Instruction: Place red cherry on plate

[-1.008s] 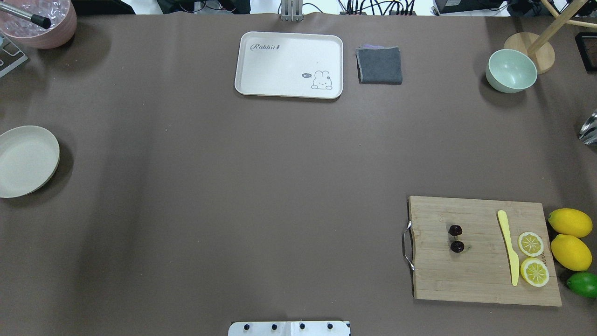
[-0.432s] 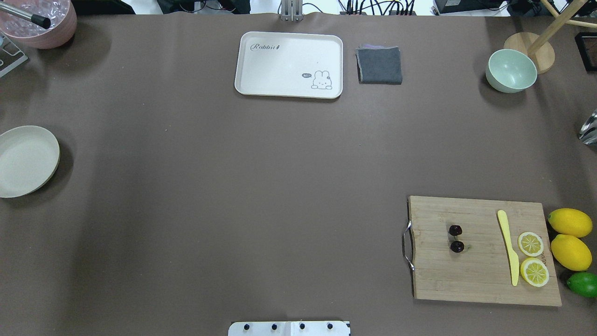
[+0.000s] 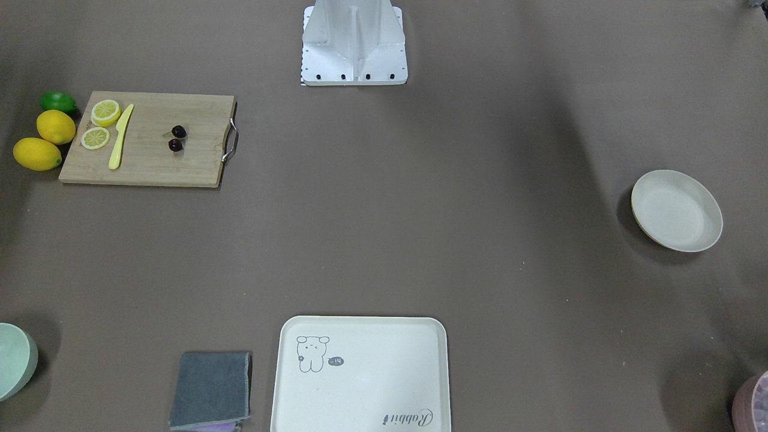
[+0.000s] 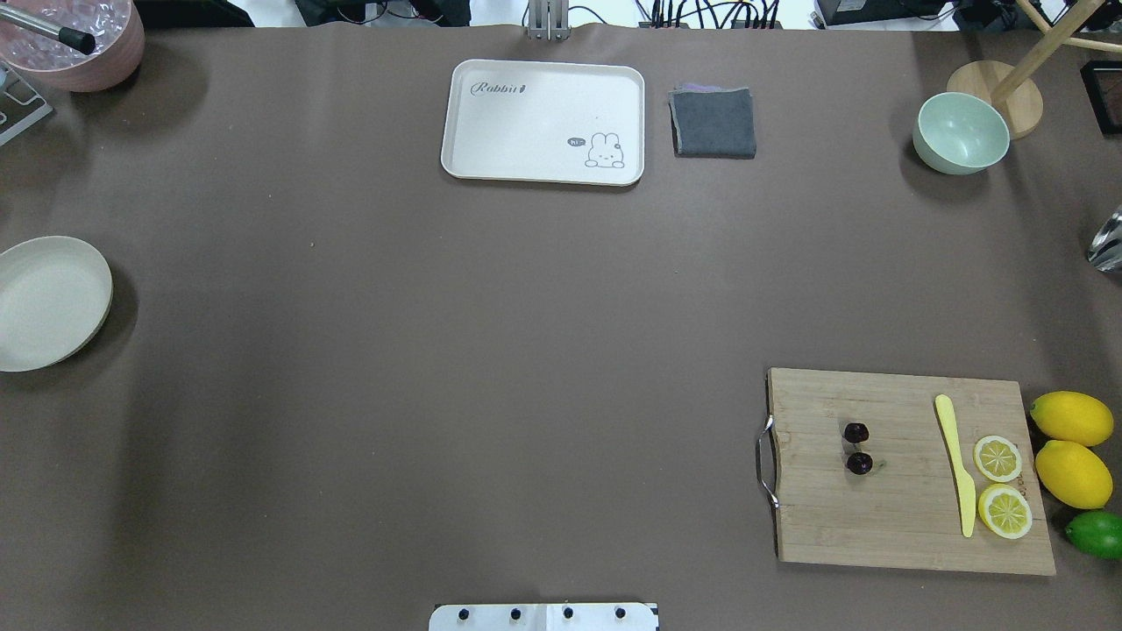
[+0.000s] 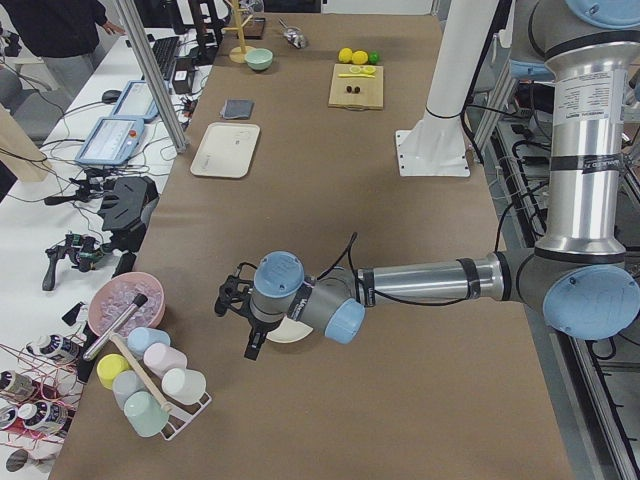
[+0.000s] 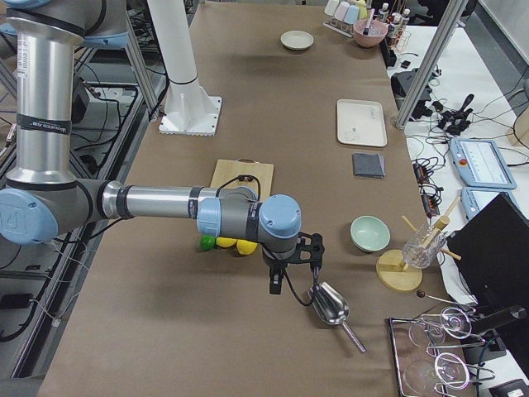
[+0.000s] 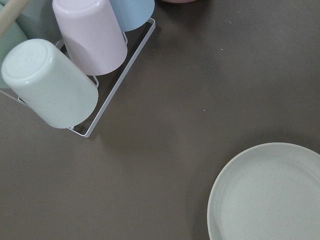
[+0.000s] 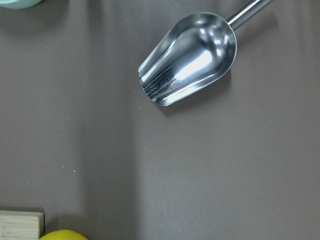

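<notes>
The red cherry [image 4: 857, 448] is a dark pair lying on the wooden cutting board [image 4: 903, 526] at the near right; it also shows in the front view as the cherry [image 3: 177, 138]. The cream plate [image 4: 44, 302] sits at the table's far left edge, with nothing on it, and fills the lower right of the left wrist view as the plate [image 7: 270, 195]. My left gripper [image 5: 238, 305] hovers beside the plate, my right gripper [image 6: 291, 266] beyond the board near a metal scoop [image 8: 192, 57]. Both show only in the side views, and both are open.
On the board lie a yellow knife [image 4: 955, 464] and two lemon slices [image 4: 999, 482]; two lemons [image 4: 1071, 447] and a lime [image 4: 1096, 533] sit beside it. At the back stand a cream tray [image 4: 543, 121], a grey cloth [image 4: 713, 123] and a green bowl [image 4: 961, 131]. A cup rack [image 7: 75, 65] stands left of the plate.
</notes>
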Action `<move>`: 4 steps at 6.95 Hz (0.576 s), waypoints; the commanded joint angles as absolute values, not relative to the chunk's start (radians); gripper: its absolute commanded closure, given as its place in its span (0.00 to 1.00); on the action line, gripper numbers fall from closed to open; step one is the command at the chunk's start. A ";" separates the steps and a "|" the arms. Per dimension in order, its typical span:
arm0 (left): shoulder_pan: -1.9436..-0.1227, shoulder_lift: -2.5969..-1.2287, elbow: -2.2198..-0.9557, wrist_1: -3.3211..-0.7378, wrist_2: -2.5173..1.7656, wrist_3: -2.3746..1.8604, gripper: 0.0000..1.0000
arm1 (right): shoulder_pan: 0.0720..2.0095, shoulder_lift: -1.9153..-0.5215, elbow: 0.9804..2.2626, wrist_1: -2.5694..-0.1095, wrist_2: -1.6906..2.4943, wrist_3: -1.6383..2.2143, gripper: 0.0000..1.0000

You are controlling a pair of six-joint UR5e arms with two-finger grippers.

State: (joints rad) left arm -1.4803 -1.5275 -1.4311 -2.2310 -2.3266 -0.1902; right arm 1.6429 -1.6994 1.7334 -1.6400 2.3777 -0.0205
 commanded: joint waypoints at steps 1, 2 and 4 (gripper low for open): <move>-1.402 -1.534 -1.272 -2.444 -2.329 -0.268 0.02 | 1.643 -1.697 1.740 -1.638 2.378 -0.009 0.00; -1.357 -1.534 -1.260 -2.469 -2.329 -0.311 0.02 | 1.643 -1.695 1.740 -1.638 2.378 -0.009 0.00; -1.304 -1.534 -1.258 -2.470 -2.330 -0.321 0.02 | 1.643 -1.684 1.740 -1.640 2.378 -0.009 0.00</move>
